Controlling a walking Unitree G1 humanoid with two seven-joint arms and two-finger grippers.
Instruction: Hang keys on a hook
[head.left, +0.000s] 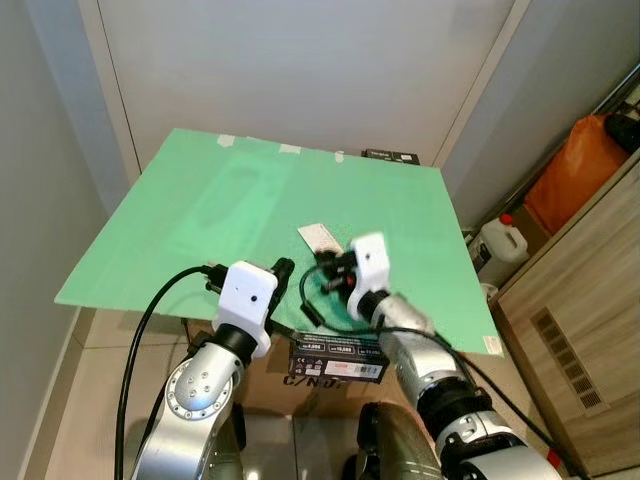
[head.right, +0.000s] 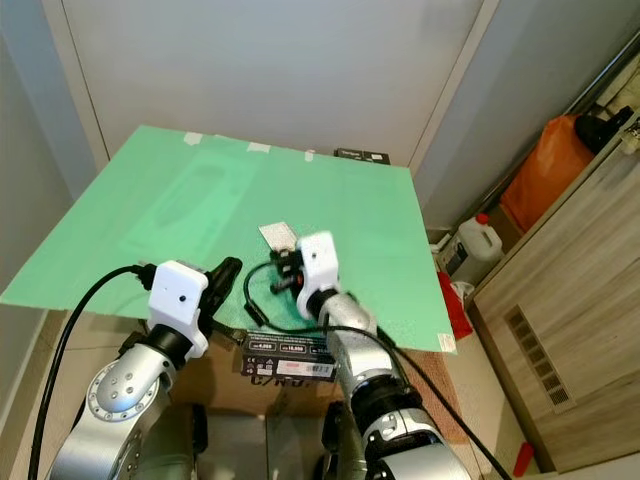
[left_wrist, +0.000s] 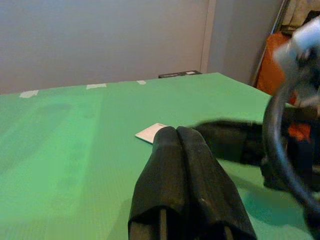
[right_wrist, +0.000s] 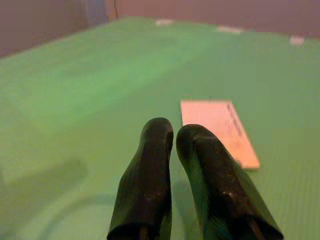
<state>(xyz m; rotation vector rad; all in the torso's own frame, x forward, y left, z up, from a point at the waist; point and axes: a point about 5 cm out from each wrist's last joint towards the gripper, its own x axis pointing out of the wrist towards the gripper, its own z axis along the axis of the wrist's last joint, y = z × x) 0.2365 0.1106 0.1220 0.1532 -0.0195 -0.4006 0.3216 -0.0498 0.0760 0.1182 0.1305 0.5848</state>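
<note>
Counter (head.left: 200, 210): one green-topped surface, set against a pale wall.
Card (head.left: 320, 238): one small white card, flat on the green top, right of its middle and nearer the near edge. In the right wrist view it looks pale orange (right_wrist: 220, 130).
Keys: none can be made out on the counter or in either end effector.
Left end effector (left_wrist: 176, 137): one, over the near edge of the counter, fingers pressed together with nothing between them, tips pointing toward the card.
Right end effector (right_wrist: 172, 131): one, just right of the left one and just near of the card, fingers nearly touching, holding nothing.
Box (head.left: 338, 360): one black box with white labels, below the near edge of the counter between the two arms.
Jug (head.left: 497, 243): one white jug with a red cap, on the floor at the right.
Bag (head.left: 578, 170): one orange bag, far right, beside a wooden cabinet (head.left: 580, 320).
</note>
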